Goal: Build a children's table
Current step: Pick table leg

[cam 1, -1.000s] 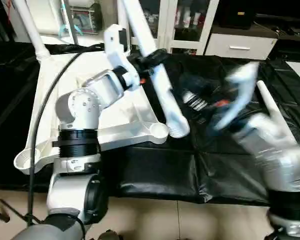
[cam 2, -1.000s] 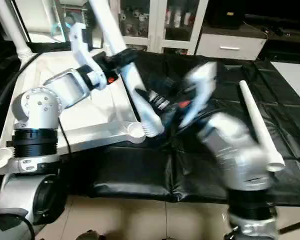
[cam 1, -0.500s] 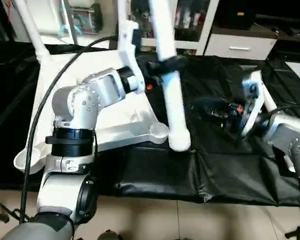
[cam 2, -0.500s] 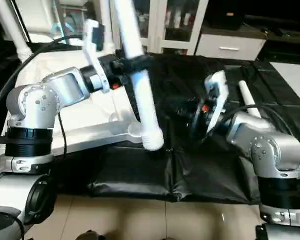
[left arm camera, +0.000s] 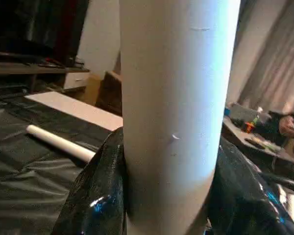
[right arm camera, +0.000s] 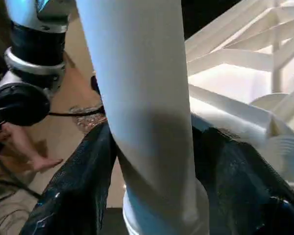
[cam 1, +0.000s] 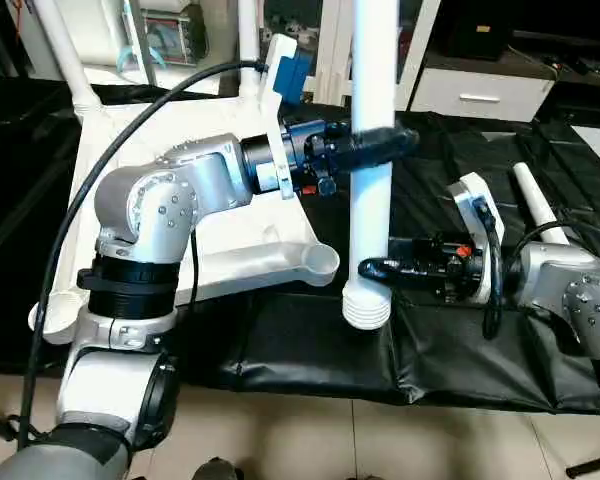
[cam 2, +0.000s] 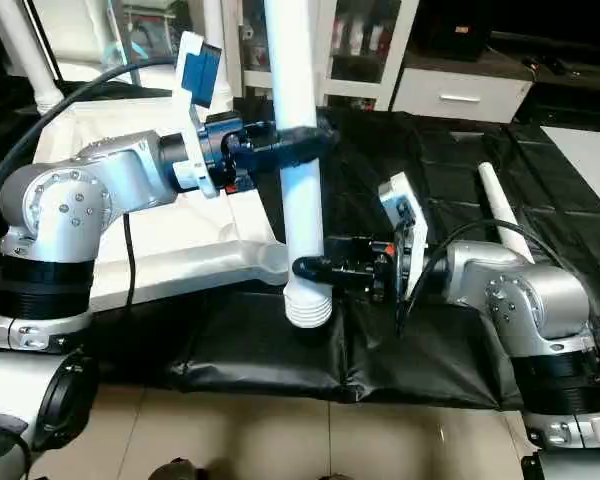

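A white tube leg [cam 1: 372, 190] is held nearly upright above the black-covered surface [cam 1: 450, 350], its ribbed threaded end [cam 1: 367, 306] pointing down and hanging just beside the near corner socket [cam 1: 318, 263] of the overturned white tabletop [cam 1: 180, 240]. The left gripper [cam 1: 385, 148] is closed around the leg's middle, a black finger [left arm camera: 95, 196] being pressed against each side of the tube. The right gripper [cam 1: 372, 268] is set lower, just above the threaded end; its fingers [right arm camera: 73, 196] are seen on either side of the tube, lying against it, so the leg is gripped at two heights. The tabletop lies ribbed side up on the surface, with another leg [cam 1: 65, 55] already standing in a far corner. A further loose leg [cam 1: 533, 203] is lying on the black cover behind the right forearm.
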{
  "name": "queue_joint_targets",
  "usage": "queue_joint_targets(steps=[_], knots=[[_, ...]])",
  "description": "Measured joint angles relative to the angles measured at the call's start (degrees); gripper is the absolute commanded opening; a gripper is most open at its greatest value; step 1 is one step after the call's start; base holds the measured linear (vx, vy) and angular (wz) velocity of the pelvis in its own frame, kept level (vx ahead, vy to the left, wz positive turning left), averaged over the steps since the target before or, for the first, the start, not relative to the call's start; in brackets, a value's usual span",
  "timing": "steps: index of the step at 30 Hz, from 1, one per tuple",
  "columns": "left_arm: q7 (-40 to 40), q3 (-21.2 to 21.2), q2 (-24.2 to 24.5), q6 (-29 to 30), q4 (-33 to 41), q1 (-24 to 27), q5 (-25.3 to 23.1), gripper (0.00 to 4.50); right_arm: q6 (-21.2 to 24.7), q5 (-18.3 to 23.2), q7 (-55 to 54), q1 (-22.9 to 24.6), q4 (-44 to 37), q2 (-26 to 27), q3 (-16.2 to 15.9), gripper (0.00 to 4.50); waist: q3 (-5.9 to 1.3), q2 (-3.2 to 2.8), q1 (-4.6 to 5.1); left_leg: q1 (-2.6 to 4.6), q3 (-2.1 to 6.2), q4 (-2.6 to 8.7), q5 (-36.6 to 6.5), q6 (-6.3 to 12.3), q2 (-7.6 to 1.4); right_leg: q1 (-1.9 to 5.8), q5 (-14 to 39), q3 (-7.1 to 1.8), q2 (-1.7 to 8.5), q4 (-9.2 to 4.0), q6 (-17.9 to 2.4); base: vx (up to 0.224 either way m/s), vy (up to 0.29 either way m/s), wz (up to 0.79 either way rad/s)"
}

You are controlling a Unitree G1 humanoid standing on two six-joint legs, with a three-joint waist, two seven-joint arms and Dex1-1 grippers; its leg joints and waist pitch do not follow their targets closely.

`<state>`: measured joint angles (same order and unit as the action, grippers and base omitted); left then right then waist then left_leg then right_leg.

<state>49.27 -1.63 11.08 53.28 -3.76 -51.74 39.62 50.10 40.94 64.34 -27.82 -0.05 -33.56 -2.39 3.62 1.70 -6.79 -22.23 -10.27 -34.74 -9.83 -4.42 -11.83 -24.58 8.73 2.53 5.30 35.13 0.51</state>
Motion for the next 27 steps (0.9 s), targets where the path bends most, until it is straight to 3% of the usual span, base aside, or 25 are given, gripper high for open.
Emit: queue_joint_targets(steps=[16,27], knots=[[6.4,3.9,0.9,-2.1,0.0,0.0,0.0,1.79,-1.4,-1.3,4.3,-0.1,-1.7,-0.8,-4.9,2.94,-0.03,0.06,-0.45,0.05,0.00,-0.12,0.0,0.01,-0.01,0.01,0.0,-0.05,0.01,0.16,0.0,0.000,0.000,0.00],[8.1,5.0,2.1,-2.2,0.0,0.0,0.0,1.79,-3.3,-3.0,5.3,-0.1,-1.7,-0.9,-5.7,2.94,-0.04,0.08,-0.65,0.05,0.00,-0.15,0.0,0.01,-0.01,0.01,0.0,-0.05,0.01,0.21,0.0,0.000,0.000,0.00]])
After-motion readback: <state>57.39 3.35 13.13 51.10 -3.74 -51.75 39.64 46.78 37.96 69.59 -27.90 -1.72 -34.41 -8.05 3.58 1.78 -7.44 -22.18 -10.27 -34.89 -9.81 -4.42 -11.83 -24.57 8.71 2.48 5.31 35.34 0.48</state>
